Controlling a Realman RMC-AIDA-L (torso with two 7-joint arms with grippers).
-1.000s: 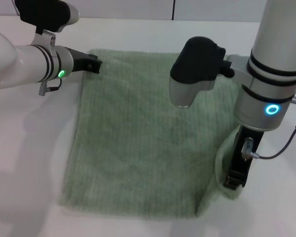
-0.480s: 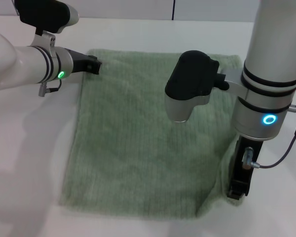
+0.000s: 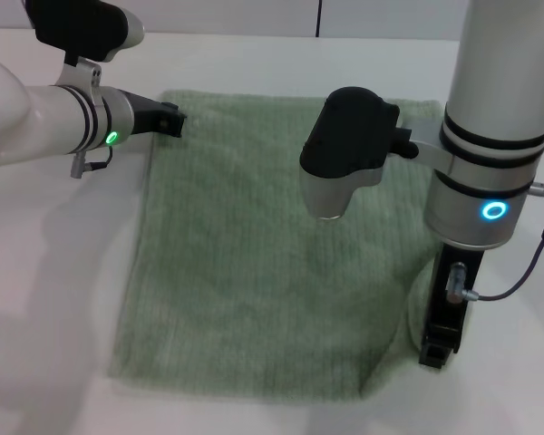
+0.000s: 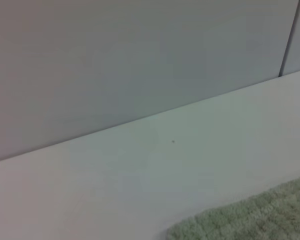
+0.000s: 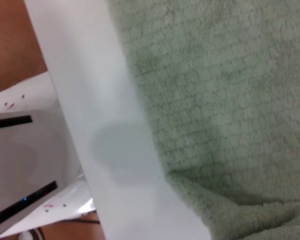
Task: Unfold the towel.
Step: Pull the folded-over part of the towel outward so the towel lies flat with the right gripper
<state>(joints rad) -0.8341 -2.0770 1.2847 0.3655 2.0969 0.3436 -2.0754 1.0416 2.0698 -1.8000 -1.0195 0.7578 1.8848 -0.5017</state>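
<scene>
The pale green towel [image 3: 272, 245] lies flat on the white table [image 3: 54, 272], and its near right corner is bunched up into a raised curl [image 3: 410, 317]. My right gripper [image 3: 435, 349] points down right beside that curl, at the towel's near right edge. My left gripper [image 3: 172, 120] rests at the towel's far left corner. The left wrist view shows only that corner of the towel [image 4: 250, 220] on the table. In the right wrist view the towel [image 5: 215, 100] fills most of the picture, with a fold near the table's edge.
A grey wall [image 4: 115, 60] rises behind the table's far edge. The right wrist view shows the table's edge [image 5: 110, 140] with brown floor [image 5: 10, 45] and white equipment [image 5: 25, 165] beyond it. My right arm's black wrist housing [image 3: 344, 145] hangs over the towel's middle.
My right arm has barely moved, and its gripper stands just outside the bunched corner. The left arm has not moved.
</scene>
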